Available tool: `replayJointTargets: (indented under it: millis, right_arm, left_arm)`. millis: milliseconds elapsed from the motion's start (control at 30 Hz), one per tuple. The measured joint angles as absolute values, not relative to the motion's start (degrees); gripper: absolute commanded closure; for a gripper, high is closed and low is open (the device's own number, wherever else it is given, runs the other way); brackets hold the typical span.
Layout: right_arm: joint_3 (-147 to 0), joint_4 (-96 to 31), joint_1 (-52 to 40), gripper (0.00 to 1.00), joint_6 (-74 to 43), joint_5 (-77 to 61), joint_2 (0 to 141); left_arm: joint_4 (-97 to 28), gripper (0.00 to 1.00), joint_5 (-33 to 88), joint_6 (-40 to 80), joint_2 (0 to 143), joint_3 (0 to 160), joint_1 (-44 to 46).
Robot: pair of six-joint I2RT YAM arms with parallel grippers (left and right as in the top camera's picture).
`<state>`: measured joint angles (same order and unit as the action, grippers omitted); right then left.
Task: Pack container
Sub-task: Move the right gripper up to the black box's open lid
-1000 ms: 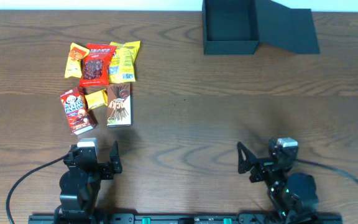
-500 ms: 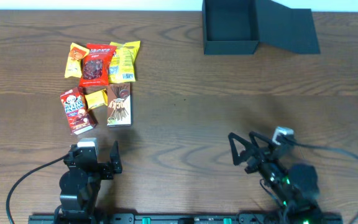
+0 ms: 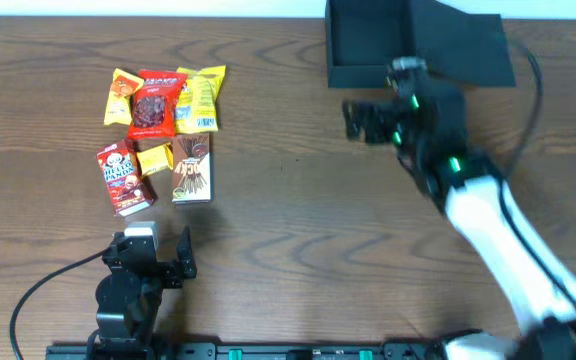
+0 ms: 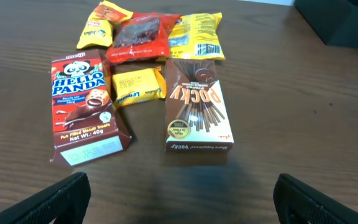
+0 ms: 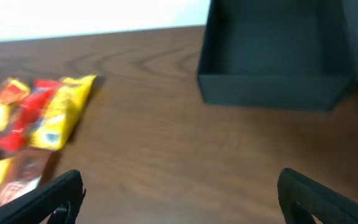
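Observation:
The container (image 3: pixel 353 72), a dark open box with its lid flap (image 3: pixel 473 55) lying to its right, stands at the table's far edge. It shows empty in the right wrist view (image 5: pixel 272 87). My right gripper (image 3: pixel 360 120) is moving just in front of it, open and holding nothing (image 5: pixel 179 202). Snacks lie in a group at the far left: a Hello Panda box (image 4: pixel 86 109), a Pocky box (image 4: pixel 197 106), a small yellow packet (image 4: pixel 138 87), a red bag (image 4: pixel 143 38) and a yellow bag (image 4: pixel 194 37). My left gripper (image 4: pixel 182 202) rests open short of them, near the front edge (image 3: pixel 150 256).
An orange-yellow packet (image 4: pixel 98 28) lies at the group's far left corner. The right arm (image 3: pixel 498 240) stretches diagonally across the right half of the wooden table (image 3: pixel 288 190). Cables trail near the front edge beside the left arm's base.
My right arm has swung from the front edge up to the far side, still moving in front of the container, jaws still open. The left arm and the snacks have not moved.

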<state>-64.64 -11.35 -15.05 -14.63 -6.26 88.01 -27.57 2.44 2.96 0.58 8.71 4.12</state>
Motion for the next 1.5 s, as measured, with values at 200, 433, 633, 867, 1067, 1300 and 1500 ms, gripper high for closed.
replayJointTargets:
  millis: [200, 433, 633, 867, 1067, 1300, 1500]
  right_arm:
    - [-84.9, -12.51, -15.0, 0.01, -7.29, 2.22, 106.63]
    - [-103.59, -11.55, -11.11, 0.01, -3.53, 6.55, 125.49]
    - [-108.66, -11.64, -8.38, 0.01, -3.22, 5.87, 134.47]
    - [-109.16, -16.25, -8.21, 0.03, -3.25, 2.48, 136.59]
    - [-111.39, -25.43, -8.19, 0.09, -3.6, -0.69, 136.51]
    - [-113.95, -39.99, -8.19, 0.12, -1.45, -1.15, 136.35]
    - [-123.11, -57.39, -8.21, 0.23, 3.97, -0.67, 136.38]
  left_arm:
    - [-27.53, 0.05, 2.59, 2.96, 0.58, 8.71, 4.12]
    - [-27.53, 0.05, 2.59, 2.96, 0.58, 8.71, 4.12]
    - [-27.57, 0.05, 2.59, 2.96, 0.58, 8.71, 4.12]
    - [-27.55, 0.05, 2.59, 2.94, 0.58, 8.71, 4.12]
    - [-27.55, 0.05, 2.59, 2.96, 0.58, 8.71, 4.12]
    - [-27.53, 0.05, 2.59, 2.96, 0.58, 8.69, 4.12]
    - [-27.55, 0.05, 2.59, 2.96, 0.58, 8.71, 4.12]
